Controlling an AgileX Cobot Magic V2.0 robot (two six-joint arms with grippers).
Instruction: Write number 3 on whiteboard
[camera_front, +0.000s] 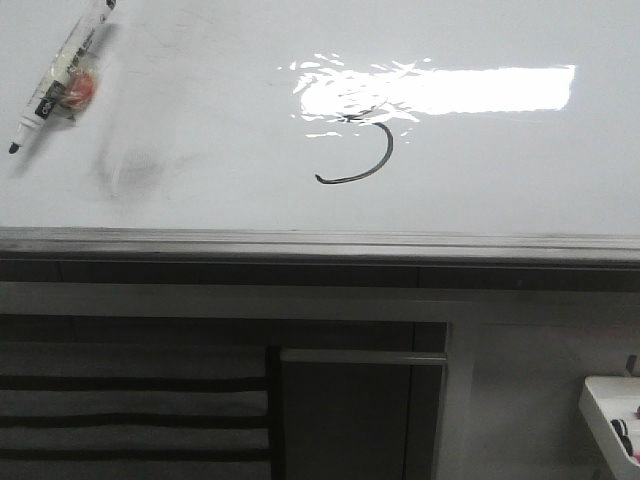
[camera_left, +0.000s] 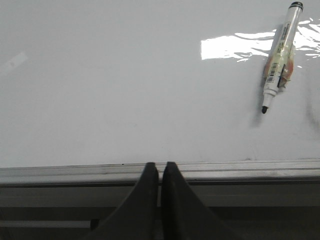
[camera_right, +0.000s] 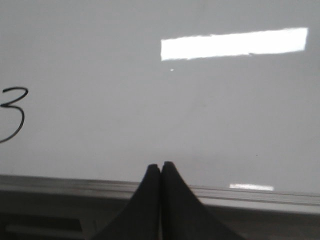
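Observation:
The whiteboard (camera_front: 200, 80) fills the upper half of the front view, with its grey metal edge along the near side. A thin dark number 3 (camera_front: 372, 155) is drawn near the middle, its upper half lost in a bright light reflection; that half shows in the right wrist view (camera_right: 14, 114). A marker (camera_front: 62, 75) lies uncapped on the board at the far left, also in the left wrist view (camera_left: 280, 55). My left gripper (camera_left: 159, 167) is shut and empty over the board's near edge. My right gripper (camera_right: 161, 166) is shut and empty, to the right of the 3.
A grey erased smudge (camera_front: 135, 170) lies left of the 3. The board's metal frame (camera_front: 320, 245) runs along the near side, with a dark cabinet below. A white tray (camera_front: 612, 415) sits at the lower right.

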